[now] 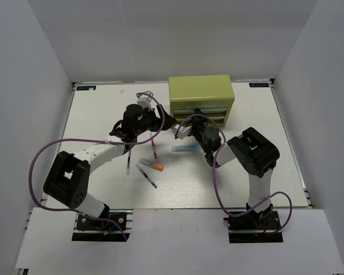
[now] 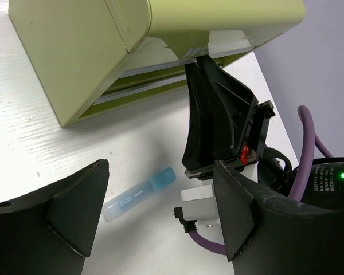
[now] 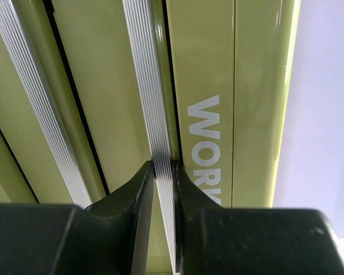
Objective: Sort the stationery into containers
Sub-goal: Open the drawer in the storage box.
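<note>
The olive-green box [image 1: 201, 97] sits at the far side of the white surface [image 1: 246, 172], drawers facing the arms. In the right wrist view it fills the frame, so you only get a slice of the front. There are two ribbed silver strips and white lettering that reads "WORK" before the finger cuts it off. Can't tell from that view whether the drawer is out at all.

The right end effector [image 3: 163, 172] is pressed together on the drawer handle [image 3: 152, 103], the ribbed strip right beside the lettering. From above, that arm is folded at the elbow and reaches forward to the box front.

The stationery is loose on the surface, in front of the box:
- light-blue bar [image 1: 184, 148], lying near the right arm
- red-white pen [image 1: 153, 148], top end tucked under the left arm
- grey pen [image 1: 128, 163], also partly covered by that arm
- orange-capped marker [image 1: 151, 164], with the green-tipped pen [image 1: 147, 176] just beside it

The left end effector [image 2: 160, 169] is spread wide with nothing between the fingers, and it hangs above the surface. The left arm stretches out towards the box's left front corner. Its camera looks down at the blue bar and across at the right end effector on the box.
</note>
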### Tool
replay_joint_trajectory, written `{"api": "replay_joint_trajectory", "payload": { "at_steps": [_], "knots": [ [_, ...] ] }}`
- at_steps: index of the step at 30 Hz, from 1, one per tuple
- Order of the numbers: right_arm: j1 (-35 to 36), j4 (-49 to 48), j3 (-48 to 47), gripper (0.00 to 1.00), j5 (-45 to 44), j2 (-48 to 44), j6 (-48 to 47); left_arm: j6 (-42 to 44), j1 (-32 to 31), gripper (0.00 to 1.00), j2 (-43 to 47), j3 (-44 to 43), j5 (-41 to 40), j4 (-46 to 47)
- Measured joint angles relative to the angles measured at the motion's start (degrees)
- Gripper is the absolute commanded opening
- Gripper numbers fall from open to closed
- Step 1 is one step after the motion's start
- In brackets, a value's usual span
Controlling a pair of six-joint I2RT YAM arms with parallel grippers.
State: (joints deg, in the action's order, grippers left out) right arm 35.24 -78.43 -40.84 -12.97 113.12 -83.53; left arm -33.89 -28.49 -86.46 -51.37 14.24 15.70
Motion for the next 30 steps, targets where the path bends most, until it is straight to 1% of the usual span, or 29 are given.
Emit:
{"api": "replay_joint_trajectory", "payload": {
  "at_steps": [9,21,30],
  "knots": [
    [-0.24,-0.26,0.68,0.0,0.87,-0.26,0.22,0.52,0.0,0.83,-0.42,-0.31,-0.24,0.04],
    [-0.79,-0.02,1.38,0.0,2.64,-1.07,1.09,5.9,0.07,0.83,-10.27,-12.96,-4.44,-1.57],
    [-1.01,0.48,2.51,0.0,3.54,-2.29,2.08,8.59,0.44,0.83,-12.52,-15.87,-6.01,-3.41]
  ]
}}
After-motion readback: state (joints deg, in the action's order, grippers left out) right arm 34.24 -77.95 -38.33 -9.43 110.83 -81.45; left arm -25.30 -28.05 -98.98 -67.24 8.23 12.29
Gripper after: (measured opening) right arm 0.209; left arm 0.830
